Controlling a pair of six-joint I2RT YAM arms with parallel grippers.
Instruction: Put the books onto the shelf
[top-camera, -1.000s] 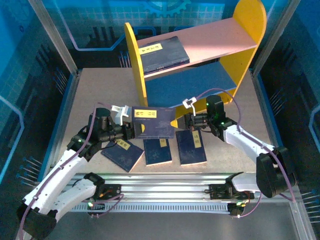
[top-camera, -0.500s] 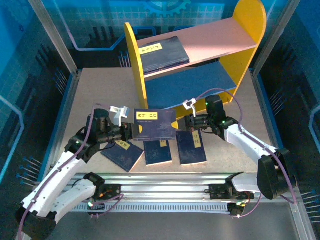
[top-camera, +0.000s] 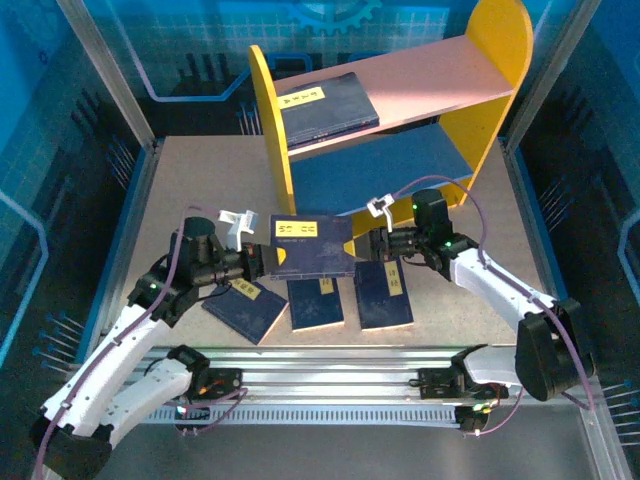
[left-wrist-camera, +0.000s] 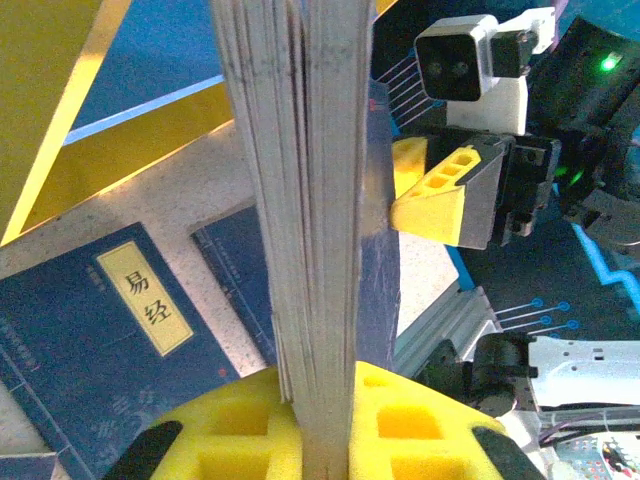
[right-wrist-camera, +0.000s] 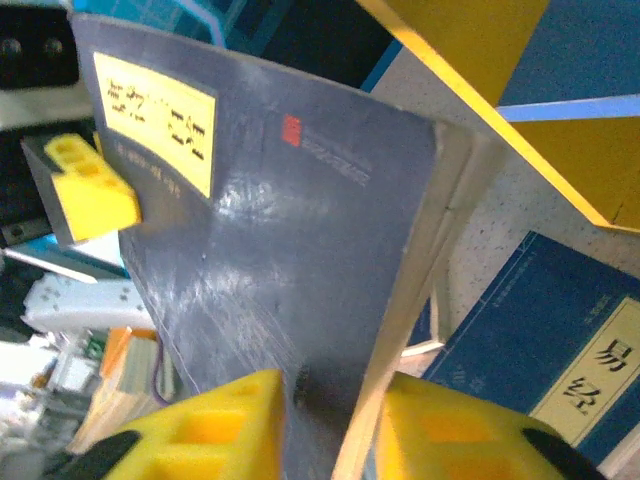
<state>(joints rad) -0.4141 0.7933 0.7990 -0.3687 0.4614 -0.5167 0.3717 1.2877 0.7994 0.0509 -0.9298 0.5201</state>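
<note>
The left end effector (top-camera: 257, 262) is closed on a thin dark navy-blue book with a yellow label strip (top-camera: 312, 245). In the left wrist view its yellow foam pads (left-wrist-camera: 240, 395) press the block of pages from both sides. It grips the left short edge of this book, which is held above the worktop just in front of the shelf, with the labelled cover turned upward.

The right end effector (top-camera: 362, 245) is at the opposite short edge of the same book. Its yellow pads (right-wrist-camera: 250, 390) stand on both sides of the book, but I cannot tell if they press it or are just off it.

The shelf (top-camera: 275, 130) is a small two-tier bookcase with yellow rounded side panels, at the far side of the speckled beige worktop (top-camera: 200, 190). Another navy book (top-camera: 325, 108) lies flat on its pink upper board (top-camera: 430, 90), near the left panel.

Three more navy books lie flat on the worktop in front of the shelf, in a row under the held book: a left one (top-camera: 243, 305), a middle one (top-camera: 316, 303) and a right one (top-camera: 382, 293).
</note>
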